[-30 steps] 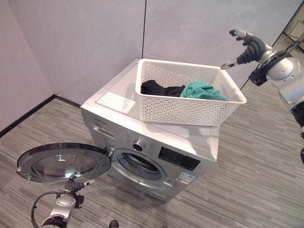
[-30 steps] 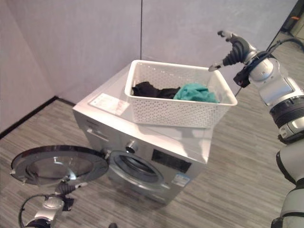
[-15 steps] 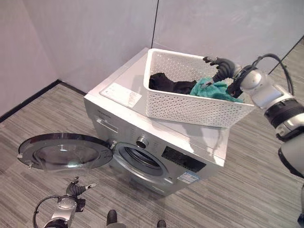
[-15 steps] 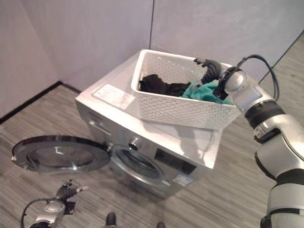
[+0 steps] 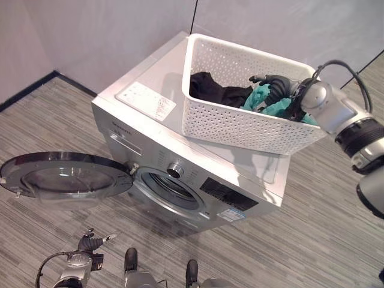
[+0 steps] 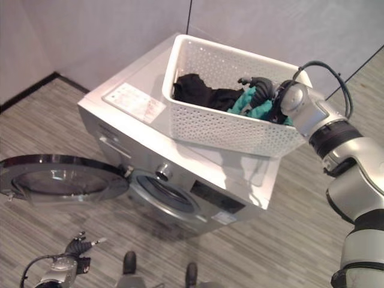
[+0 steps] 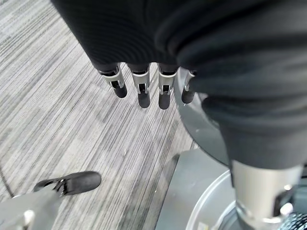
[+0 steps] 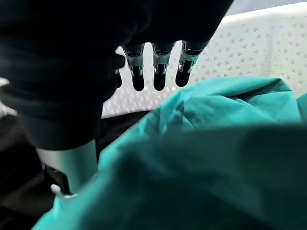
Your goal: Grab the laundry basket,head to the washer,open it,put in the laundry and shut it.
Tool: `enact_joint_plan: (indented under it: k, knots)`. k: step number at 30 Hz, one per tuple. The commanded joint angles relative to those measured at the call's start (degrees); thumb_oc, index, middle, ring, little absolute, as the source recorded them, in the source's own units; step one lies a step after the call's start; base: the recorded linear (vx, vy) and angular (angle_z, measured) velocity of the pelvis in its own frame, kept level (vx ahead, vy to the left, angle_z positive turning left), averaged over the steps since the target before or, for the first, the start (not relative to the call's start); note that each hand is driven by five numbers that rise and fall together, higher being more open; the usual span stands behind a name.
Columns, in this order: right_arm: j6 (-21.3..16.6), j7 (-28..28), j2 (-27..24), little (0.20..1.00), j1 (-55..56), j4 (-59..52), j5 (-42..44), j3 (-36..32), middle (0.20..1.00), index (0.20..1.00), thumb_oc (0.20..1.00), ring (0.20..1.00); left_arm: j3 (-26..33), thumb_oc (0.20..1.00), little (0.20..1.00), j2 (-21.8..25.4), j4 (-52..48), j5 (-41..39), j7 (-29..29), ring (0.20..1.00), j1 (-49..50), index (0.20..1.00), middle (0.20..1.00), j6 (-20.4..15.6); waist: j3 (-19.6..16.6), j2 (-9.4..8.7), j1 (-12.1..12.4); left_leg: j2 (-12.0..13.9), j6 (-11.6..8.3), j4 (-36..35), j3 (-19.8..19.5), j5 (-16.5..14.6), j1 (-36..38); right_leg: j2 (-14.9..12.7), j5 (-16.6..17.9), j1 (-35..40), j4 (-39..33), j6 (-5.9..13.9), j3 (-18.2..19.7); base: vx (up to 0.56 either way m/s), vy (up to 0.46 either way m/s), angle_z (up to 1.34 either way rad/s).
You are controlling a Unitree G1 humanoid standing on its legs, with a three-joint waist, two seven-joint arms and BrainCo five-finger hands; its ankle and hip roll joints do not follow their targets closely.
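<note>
Teal cloth (image 5: 267, 102) sits at the 3 o'clock end of the white basket (image 5: 240, 123) on top of the washer (image 5: 180, 174), black garment (image 5: 216, 91) beside it at 9 o'clock. Our right hand (image 5: 273, 84) is inside the basket, right over the teal cloth, fingers straight, gripping nothing. Risk as we see it: a shallow pinch drops the cloth short of the open door (image 5: 66, 175), or snags and drags the basket off the lid. Left hand (image 5: 90, 243) hangs low at 7 o'clock, fingers relaxed.

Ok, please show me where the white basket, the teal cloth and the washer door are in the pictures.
basket (image 5: 240, 129): left eye view, on its perforated front wall.
teal cloth (image 8: 225, 115): right wrist view, on its upper fold.
washer door (image 5: 63, 180): left eye view, on the glass of the open door.
</note>
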Motion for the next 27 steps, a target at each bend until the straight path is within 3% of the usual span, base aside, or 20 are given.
enact_joint_plan:
  k: [1, 10, 16, 17, 18, 19, 27]
  knots:
    - [0.44, 2.48, -3.38, 1.0, 0.14, -1.15, -0.56, 3.93, 1.0, 1.0, 1.0, 1.0, -1.08, 1.0, 1.0, 1.88, -0.84, -1.54, -0.23, 1.0, -2.87, 1.0, 1.0, -1.54, 1.08, 0.87, 2.01, 9.38, -3.24, 6.16, -0.21, -1.63, -0.86, -7.29, -3.22, -7.6, 9.12, 4.9, -0.91, -0.02, -0.023, 0.04]
    - [1.84, 10.07, -7.95, 1.0, 0.05, -7.01, 1.28, 11.54, 1.0, 1.0, 1.0, 1.0, -2.7, 1.0, 1.0, 2.45, -3.63, -0.62, -0.93, 1.0, -3.26, 1.0, 1.0, -2.01, 4.52, 1.41, 3.24, 9.6, -3.44, 6.2, -1.39, -0.92, -2.4, -7.04, -4.44, -10.42, 12.25, 4.77, -1.78, -0.01, -0.015, 0.07]
    - [1.92, 10.63, -8.01, 1.0, -1.51, -9.41, 4.91, 12.99, 1.0, 1.0, 1.0, 1.0, -3.24, 1.0, 1.0, 1.44, -4.6, -0.74, -1.15, 1.0, -2.7, 1.0, 1.0, -2.12, 4.4, 1.91, 3.14, 9.38, -3.42, 5.71, -1.09, -0.83, -2.11, -7.12, -4.61, -10.66, 12.53, 4.81, -1.78, 0.0, 0.0, 0.0]
    - [1.78, 10.58, -8.02, 0.944, -1.86, -10.2, 5.74, 13.1, 0.944, 0.944, 0.944, 0.944, -3.38, 1.0, 1.0, 1.24, -4.55, -0.7, -1.24, 1.0, -2.67, 1.0, 1.0, -2.15, 4.31, 1.94, 3.05, 9.36, -3.42, 5.63, -1.04, -0.84, -2.04, -7.17, -4.61, -10.66, 12.57, 4.81, -1.81, 0.0, 0.0, 0.0]
    - [1.66, 10.48, -7.66, 0.489, -2.34, -10.89, 7.2, 13.05, 0.489, 0.489, 0.489, 0.489, -3.68, 1.0, 1.0, 0.91, -4.7, -0.57, -1.51, 1.0, -2.56, 1.0, 1.0, -2.14, 3.94, 2.09, 2.87, 9.28, -3.37, 5.45, -0.92, -0.91, -1.82, -7.25, -4.61, -10.67, 12.56, 4.85, -1.92, 0.0, 0.0, 0.0]
    - [1.47, 10.37, -7.55, 0.2, -2.74, -11.16, 7.58, 13.32, 0.2, 0.2, 0.2, 0.2, -3.77, 1.0, 1.0, 0.82, -4.72, -0.43, -1.55, 1.0, -2.59, 1.0, 1.0, -2.16, 3.79, 2.15, 2.84, 9.26, -3.37, 5.36, -0.87, -0.97, -1.73, -7.27, -4.66, -10.64, 12.59, 4.87, -1.99, 0.0, 0.0, 0.0]
    - [-2.09, 5.35, -10.42, 0.2, -6.34, -14.96, 13.76, 11.24, 0.2, 0.2, 0.2, 0.2, -3.94, 1.0, 1.0, 0.47, -4.7, 1.22, -1.18, 1.0, -1.43, 1.0, 1.0, -2.26, 1.45, 1.7, 2.04, 8.71, -3.26, 4.94, -0.49, -1.73, -0.17, -7.77, -4.54, -9.22, 11.85, 5.31, -2.14, 0.01, 0.001, 0.0]
